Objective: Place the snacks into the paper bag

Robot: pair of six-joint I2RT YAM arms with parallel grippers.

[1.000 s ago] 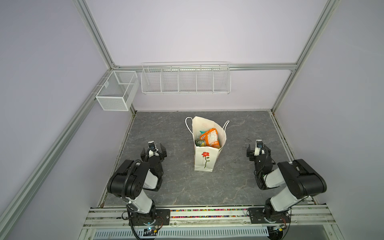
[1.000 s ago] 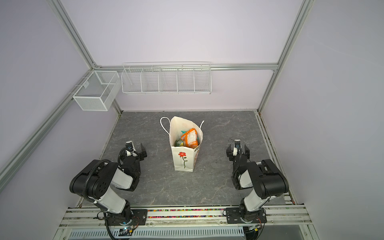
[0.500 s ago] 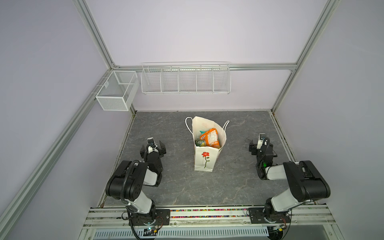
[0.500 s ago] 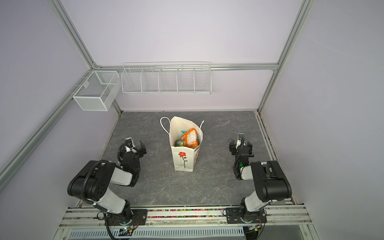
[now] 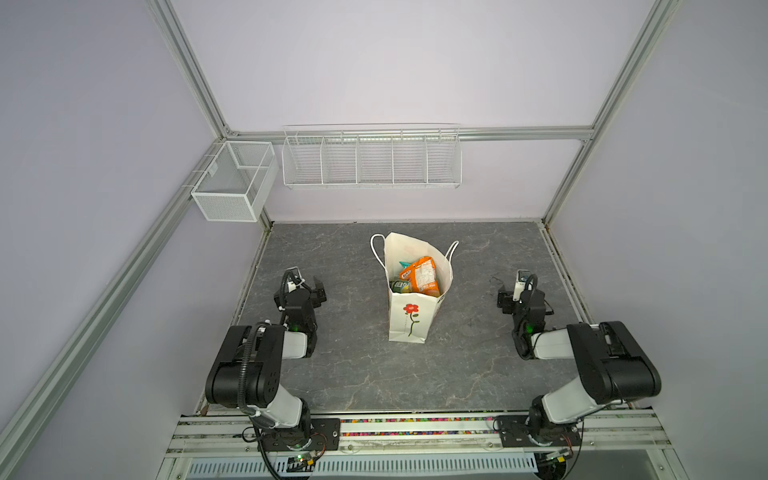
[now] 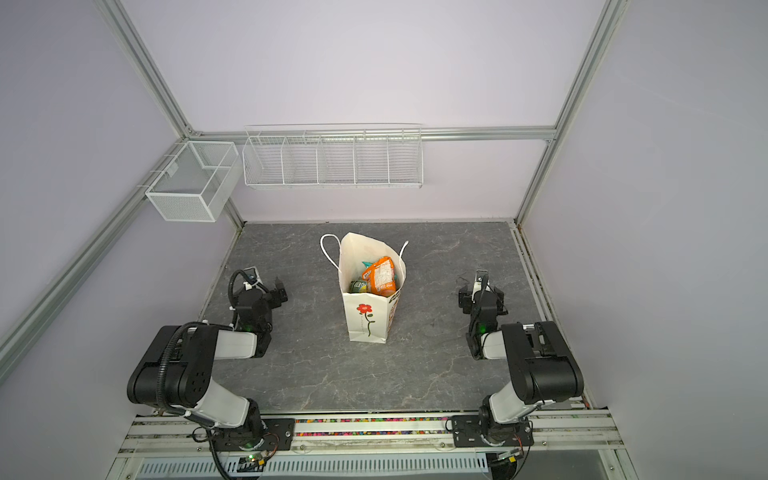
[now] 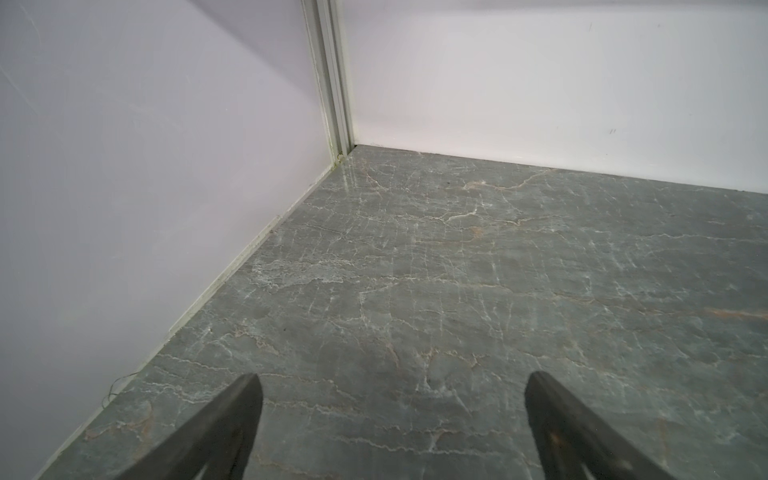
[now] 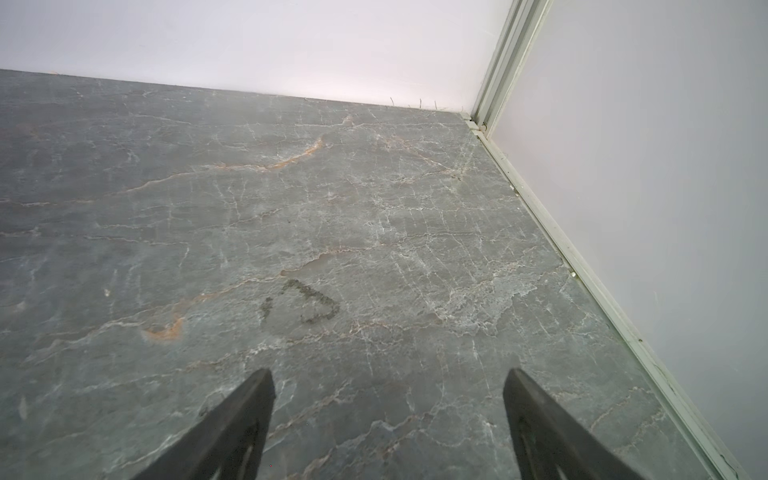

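My left pincer (image 7: 390, 380) and right pincer (image 8: 388, 374): jaws apart, empty. Between them, well apart from each, the paper bag (image 5: 409, 322) stands upright. Orange packet (image 5: 422, 276) inside, probably a green packet (image 5: 400, 286) beside it.

Robotics laboratory test cell: lilac panel walls (image 5: 374, 62) in aluminium framing (image 5: 196, 79) enclose a grey marbled surface (image 5: 357, 374); left arm (image 5: 245, 370) and right arm (image 5: 611, 365) stand on a slotted front rail (image 5: 415, 432); wire basket (image 5: 372, 166) and mesh box (image 5: 232, 183) hang from the frame.

Both my top views look down from high, sharing the whole tabletop (image 5: 374, 374). Each wrist view faces a rear corner, close in.
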